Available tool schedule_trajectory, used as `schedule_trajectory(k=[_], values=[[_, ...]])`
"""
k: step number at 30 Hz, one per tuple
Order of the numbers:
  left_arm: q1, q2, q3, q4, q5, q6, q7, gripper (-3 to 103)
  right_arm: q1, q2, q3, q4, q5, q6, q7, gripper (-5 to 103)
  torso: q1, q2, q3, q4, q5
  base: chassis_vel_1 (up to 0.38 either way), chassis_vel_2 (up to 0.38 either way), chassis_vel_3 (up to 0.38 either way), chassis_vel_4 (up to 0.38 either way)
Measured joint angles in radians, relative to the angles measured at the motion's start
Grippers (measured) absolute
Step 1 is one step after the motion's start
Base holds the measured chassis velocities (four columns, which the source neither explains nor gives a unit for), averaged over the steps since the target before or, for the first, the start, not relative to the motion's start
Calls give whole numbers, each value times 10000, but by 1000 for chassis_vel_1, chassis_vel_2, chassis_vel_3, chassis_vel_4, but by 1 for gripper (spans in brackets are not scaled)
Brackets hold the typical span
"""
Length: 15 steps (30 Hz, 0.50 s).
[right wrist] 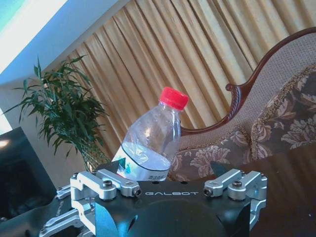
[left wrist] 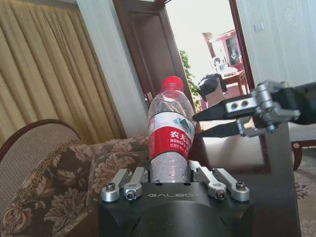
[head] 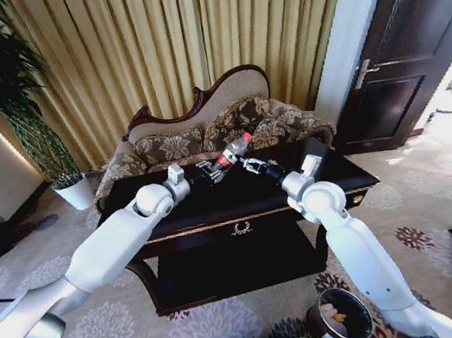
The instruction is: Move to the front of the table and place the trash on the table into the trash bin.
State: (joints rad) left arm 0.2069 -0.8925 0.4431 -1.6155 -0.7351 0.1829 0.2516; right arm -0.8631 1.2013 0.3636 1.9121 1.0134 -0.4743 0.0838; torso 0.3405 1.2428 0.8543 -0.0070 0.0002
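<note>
The bottle [left wrist: 170,133], red label reading "农夫山泉 NONGFU SPRING", is clamped in the left gripper [left wrist: 170,180] above the table [head: 214,197]. The "GALBOT"-marked right gripper [left wrist: 224,121] hovers beside it, parted and empty.

From the head camera I looked down over the table [head: 215,206] toward the sofa [head: 202,134]. Both wrist cameras sat close behind their grippers, facing opposite ways, sharing the bottle [left wrist: 170,133] between them.
</note>
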Motion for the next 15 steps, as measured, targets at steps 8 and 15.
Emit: schedule_trajectory(k=[8,15], values=[[2,-90,96,-71,-54,34,-158,35,31,161,26,-62,-81,117,-4,100,0,0,0,0,0,0,0,0,0],[-16,-212,171,6,-77,48,-173,35,31,134,72,-21,-114,139,-33,100,-1,0,0,-1,0,0,0,0,0]])
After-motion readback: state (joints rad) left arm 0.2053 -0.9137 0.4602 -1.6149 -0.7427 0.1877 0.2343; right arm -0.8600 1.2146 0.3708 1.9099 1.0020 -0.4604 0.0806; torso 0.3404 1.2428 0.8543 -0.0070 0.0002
